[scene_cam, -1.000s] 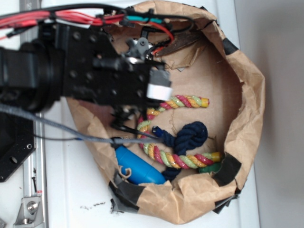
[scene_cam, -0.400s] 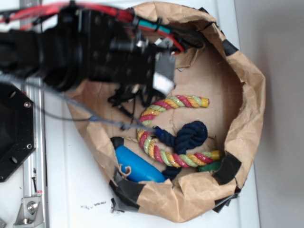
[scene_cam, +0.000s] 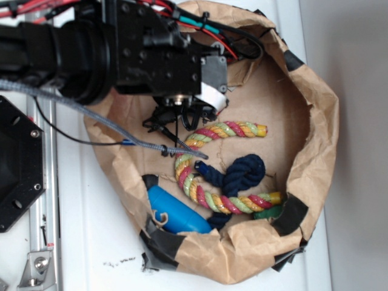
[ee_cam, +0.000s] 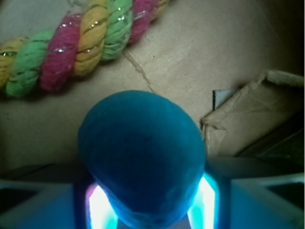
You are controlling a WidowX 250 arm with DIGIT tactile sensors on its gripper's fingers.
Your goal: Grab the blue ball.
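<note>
The blue ball (ee_cam: 142,152), teal and finely dimpled, fills the middle of the wrist view. It sits wedged between my gripper's two lit fingers (ee_cam: 97,210), touching both. My gripper (ee_cam: 143,202) is shut on the ball above the brown paper floor. In the exterior view the black arm covers the ball. There the gripper (scene_cam: 180,116) hangs over the upper left part of the paper-lined basket (scene_cam: 318,127).
A pink, yellow and green rope toy (scene_cam: 227,130) curves through the basket and shows just beyond the ball (ee_cam: 71,52). Its navy knot (scene_cam: 242,173) lies mid-basket. A smooth bright-blue elongated object (scene_cam: 174,212) rests against the near-left wall. A grey cable (scene_cam: 121,142) droops across the rim.
The arm has shifted up the picture toward the basket's far-left side, away from the rope loop and the navy knot. The grey cable has swung with it.
</note>
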